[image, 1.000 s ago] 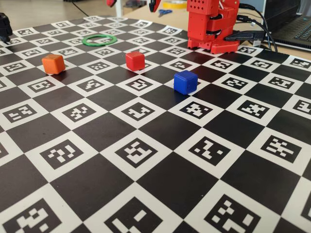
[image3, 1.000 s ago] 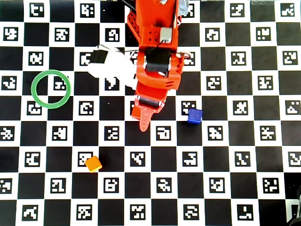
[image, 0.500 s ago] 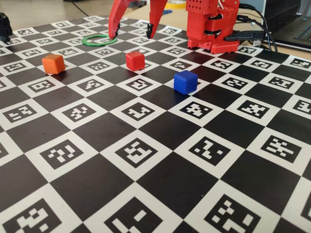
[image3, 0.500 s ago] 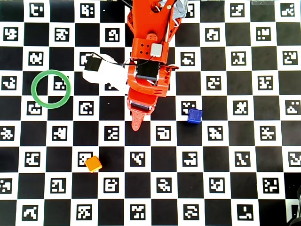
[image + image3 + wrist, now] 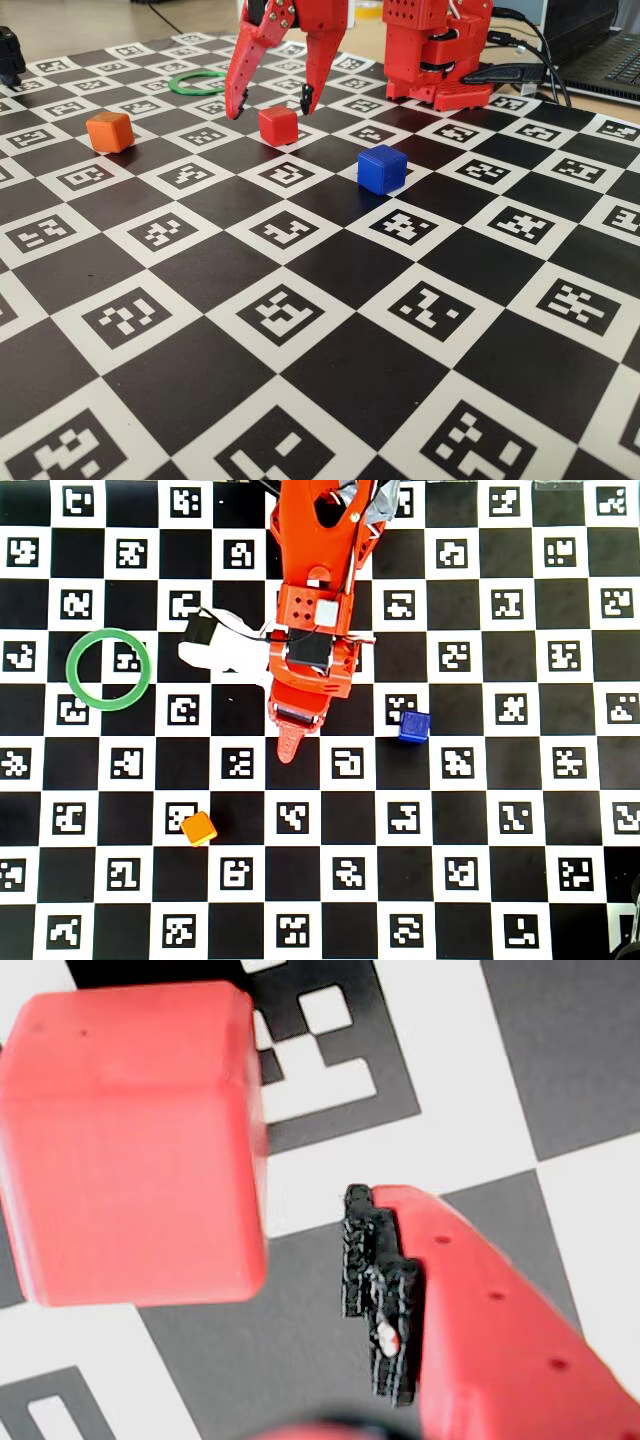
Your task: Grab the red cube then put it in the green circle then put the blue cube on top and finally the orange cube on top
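Note:
The red cube sits on the checkered mat, and my gripper hangs open just above and behind it, one fingertip on each side. In the wrist view the red cube fills the upper left. One finger's black pad stands apart from it on the right, and the other finger is out of frame. The arm hides the red cube in the overhead view. The green circle lies flat behind and to the left. The orange cube is at the left and the blue cube at the right.
The arm's red base stands at the back of the mat, with a laptop and cables to its right. A black object sits at the far left edge. Overhead, the green circle, orange cube and blue cube lie well apart.
The gripper came into the fixed view and dropped from near the green circle toward the red cube, jaws open. The cubes and the circle have not moved.

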Available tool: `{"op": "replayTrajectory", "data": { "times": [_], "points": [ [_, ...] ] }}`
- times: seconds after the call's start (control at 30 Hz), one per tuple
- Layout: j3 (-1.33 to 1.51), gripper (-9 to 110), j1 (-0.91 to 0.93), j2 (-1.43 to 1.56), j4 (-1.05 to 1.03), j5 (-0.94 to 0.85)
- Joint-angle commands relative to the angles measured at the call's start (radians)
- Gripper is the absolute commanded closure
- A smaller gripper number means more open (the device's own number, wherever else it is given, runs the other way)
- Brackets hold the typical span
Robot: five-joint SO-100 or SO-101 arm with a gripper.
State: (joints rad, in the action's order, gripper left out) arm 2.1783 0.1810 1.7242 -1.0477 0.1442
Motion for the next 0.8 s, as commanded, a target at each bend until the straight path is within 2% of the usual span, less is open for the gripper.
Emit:
{"op": "replayTrajectory", "data": {
  "times": [0.0,0.43,0.77],
  "points": [
    [0.002,58,0.014,0.002,0.021,0.003],
    [0.008,62,0.015,-0.032,0.058,0.002],
    [0.009,80,0.002,-0.032,0.075,0.014]
  ]
}}
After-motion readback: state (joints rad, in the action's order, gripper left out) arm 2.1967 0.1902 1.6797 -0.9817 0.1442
